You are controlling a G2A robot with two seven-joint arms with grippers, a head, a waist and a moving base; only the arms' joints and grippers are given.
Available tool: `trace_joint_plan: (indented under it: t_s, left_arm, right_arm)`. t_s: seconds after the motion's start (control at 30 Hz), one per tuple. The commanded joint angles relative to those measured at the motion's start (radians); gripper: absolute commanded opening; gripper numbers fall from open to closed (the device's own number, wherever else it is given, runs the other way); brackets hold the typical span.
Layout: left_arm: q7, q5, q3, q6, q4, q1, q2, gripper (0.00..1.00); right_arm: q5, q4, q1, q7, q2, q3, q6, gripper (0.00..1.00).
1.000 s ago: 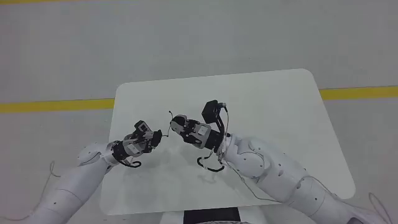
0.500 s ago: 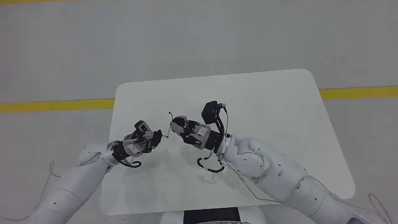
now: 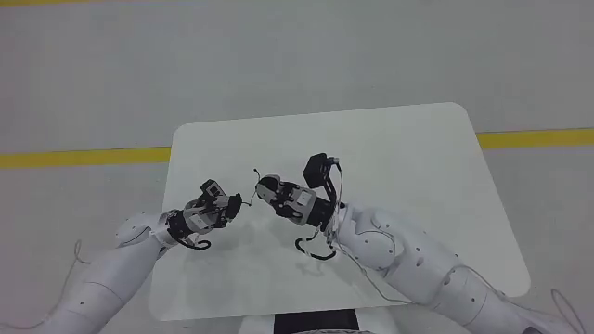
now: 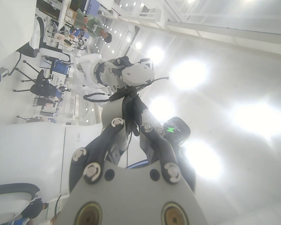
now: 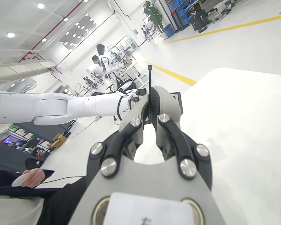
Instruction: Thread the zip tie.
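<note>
The zip tie (image 3: pixel 255 178) is a thin black strap held above the white table (image 3: pixel 418 148), left of its middle. My right gripper (image 3: pixel 264 186) is shut on it; in the right wrist view the zip tie (image 5: pixel 150 78) sticks straight out past the right gripper (image 5: pixel 151 94). My left gripper (image 3: pixel 236 204) faces it from the left, almost tip to tip. In the left wrist view the left gripper (image 4: pixel 130 99) is shut on a thin black strand that trails back between its fingers. Beyond it the zip tie (image 4: pixel 161 79) pokes out of the right gripper.
Bare table surface lies to the right and toward the far edge (image 3: pixel 325 116). A yellow floor line (image 3: pixel 83 158) runs behind the table. A person's hand on a mouse (image 5: pixel 25 179) shows in the right wrist view, away from the work.
The right gripper, with the zip tie, has drifted slightly to the right and toward the near edge. The left gripper has held still.
</note>
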Motion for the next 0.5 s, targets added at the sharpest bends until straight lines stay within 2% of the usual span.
trace_joint_plan:
  t_s: [0.0, 0.47]
  left_arm:
    - [0.000, 0.000, 0.000, 0.000, 0.000, 0.000, 0.000, 0.00]
    - [0.000, 0.000, 0.000, 0.000, 0.000, 0.000, 0.000, 0.00]
  right_arm:
    - [-0.004, 0.000, 0.002, -0.007, 0.002, -0.007, 0.000, 0.00]
    - [-0.007, 0.014, 0.020, -0.060, 0.032, -0.049, 0.000, 0.00]
